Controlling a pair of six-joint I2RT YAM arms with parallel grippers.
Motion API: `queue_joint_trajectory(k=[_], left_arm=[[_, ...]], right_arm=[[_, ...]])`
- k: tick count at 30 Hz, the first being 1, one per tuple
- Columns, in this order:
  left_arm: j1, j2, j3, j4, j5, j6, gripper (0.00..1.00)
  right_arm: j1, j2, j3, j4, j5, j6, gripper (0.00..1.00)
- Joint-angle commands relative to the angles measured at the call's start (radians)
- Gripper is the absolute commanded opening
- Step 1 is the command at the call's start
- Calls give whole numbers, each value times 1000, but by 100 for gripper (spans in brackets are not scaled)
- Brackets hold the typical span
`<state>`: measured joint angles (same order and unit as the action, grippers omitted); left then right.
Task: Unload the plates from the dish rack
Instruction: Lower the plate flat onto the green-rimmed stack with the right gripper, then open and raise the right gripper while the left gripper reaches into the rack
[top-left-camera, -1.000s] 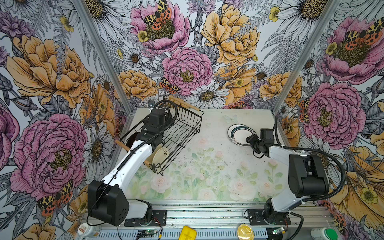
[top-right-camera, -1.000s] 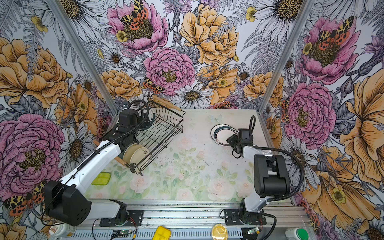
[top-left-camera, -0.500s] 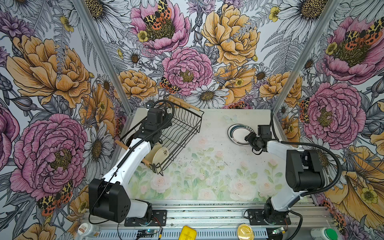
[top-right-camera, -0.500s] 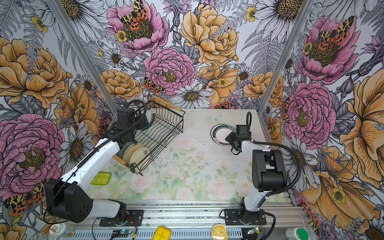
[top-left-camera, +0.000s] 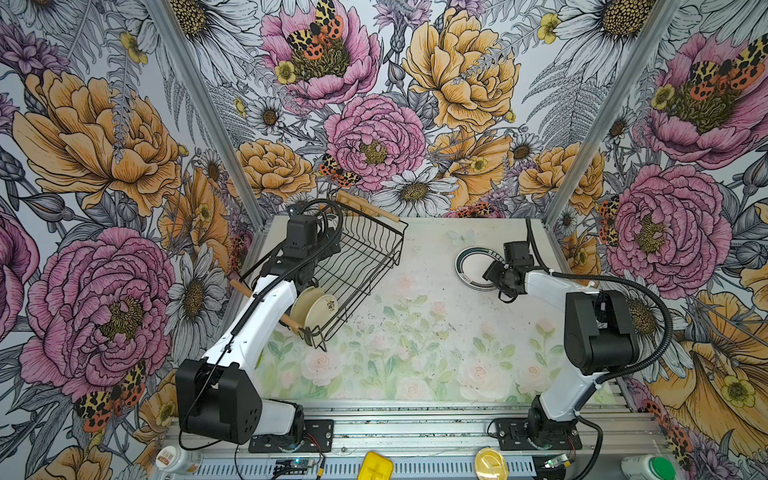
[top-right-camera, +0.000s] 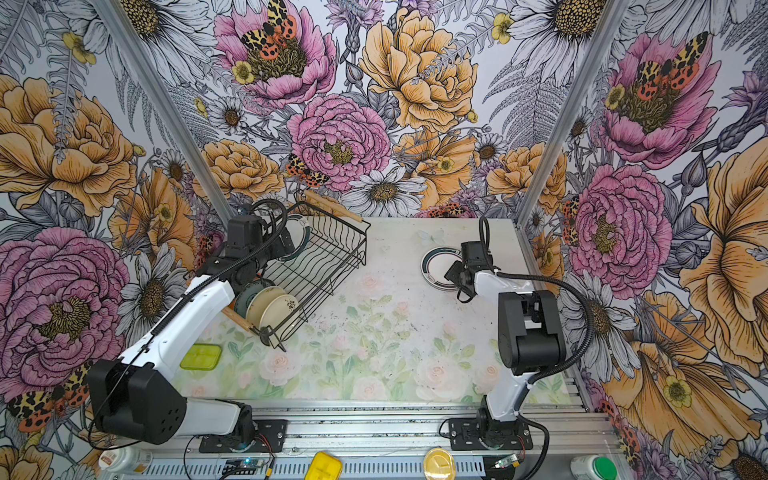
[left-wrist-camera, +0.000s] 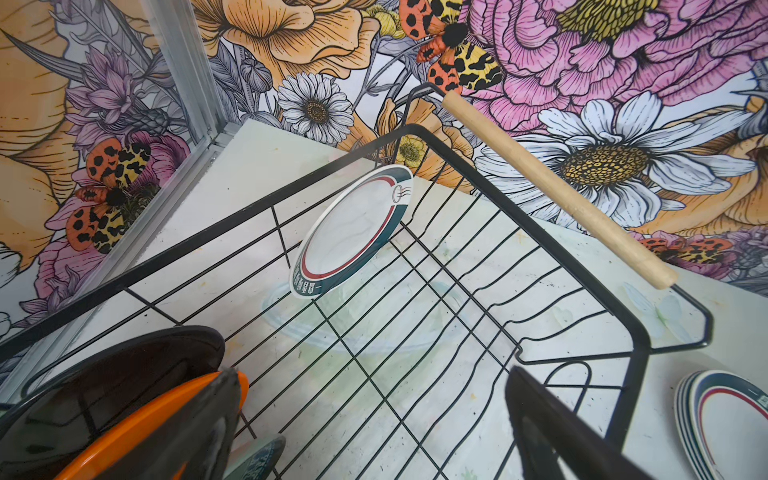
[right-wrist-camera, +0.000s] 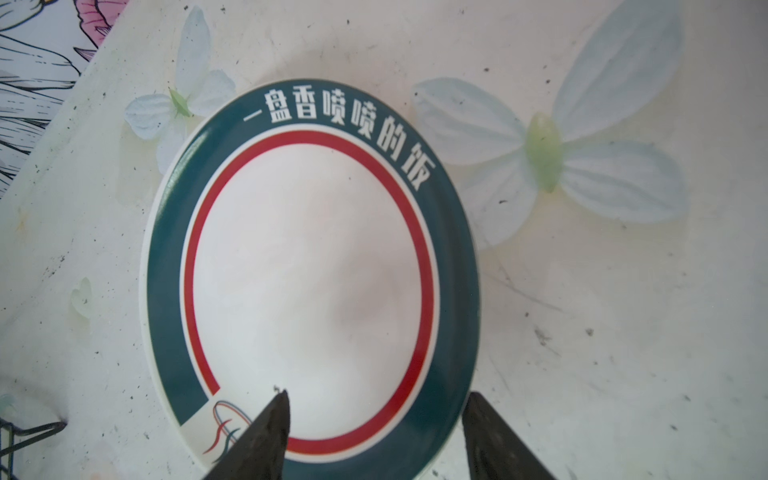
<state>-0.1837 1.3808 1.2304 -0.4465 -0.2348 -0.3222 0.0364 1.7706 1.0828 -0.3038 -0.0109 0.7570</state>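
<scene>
The dish rack (top-left-camera: 365, 257) (top-right-camera: 328, 257) (left-wrist-camera: 208, 240) stands at the table's far left. At its far end one white plate with a teal band (left-wrist-camera: 349, 232) (top-right-camera: 302, 232) stands upright. Its near end holds cream plates (top-left-camera: 320, 309) (top-right-camera: 278, 309), a black plate (left-wrist-camera: 104, 374) and an orange plate (left-wrist-camera: 166, 411). My left gripper (left-wrist-camera: 374, 372) (top-left-camera: 322, 249) hangs open over the rack's bare middle wires, empty. Stacked teal-banded plates (top-left-camera: 473, 266) (top-right-camera: 436, 266) (right-wrist-camera: 311, 270) lie flat at the far right. My right gripper (right-wrist-camera: 377, 394) (top-left-camera: 492, 270) is open, its fingers astride the top plate's near rim.
A yellow-green container (top-right-camera: 201, 356) lies on the table behind my left arm. The flowered walls close in on three sides. On the front rail sit a yellow block (top-left-camera: 376, 467), a yellow lid (top-left-camera: 490, 463) and a white jar with a green lid (top-left-camera: 648, 467).
My right gripper has slid a little toward the back over the plate and its jaws have widened slightly. My left gripper has shifted slightly downward.
</scene>
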Motion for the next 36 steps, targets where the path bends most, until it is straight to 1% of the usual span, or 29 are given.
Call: queue_joint_trajectory(k=[1, 6, 12, 17, 21, 23, 29, 32, 33, 34, 36], left_arm=[[26, 20, 32, -6, 111, 9, 99], [44, 33, 34, -8, 140, 20, 99], [77, 93, 65, -17, 229, 35, 99], [87, 154, 114, -44, 196, 92, 99], [101, 207, 161, -71, 140, 145, 99], [117, 231, 182, -70, 136, 166, 99], [131, 346, 293, -91, 189, 275, 99], [133, 403, 339, -97, 173, 293, 99], [133, 422, 357, -104, 173, 300, 99], [133, 430, 372, -111, 171, 309, 99], [136, 494, 408, -126, 162, 322, 99]], right_arm=[[10, 36, 40, -41, 41, -33, 67], [23, 28, 49, -67, 79, -47, 68], [23, 0, 36, -81, 102, -58, 70], [22, -39, 20, -77, 112, -76, 76], [14, -63, 17, -77, 106, -83, 77], [13, -68, 17, -77, 98, -85, 78], [7, -76, 22, -77, 67, -97, 82], [5, -93, 16, -77, 62, -99, 85], [2, -101, 12, -77, 59, -97, 88], [0, -107, 9, -76, 58, -96, 89], [-8, -120, 2, -76, 46, -93, 89]])
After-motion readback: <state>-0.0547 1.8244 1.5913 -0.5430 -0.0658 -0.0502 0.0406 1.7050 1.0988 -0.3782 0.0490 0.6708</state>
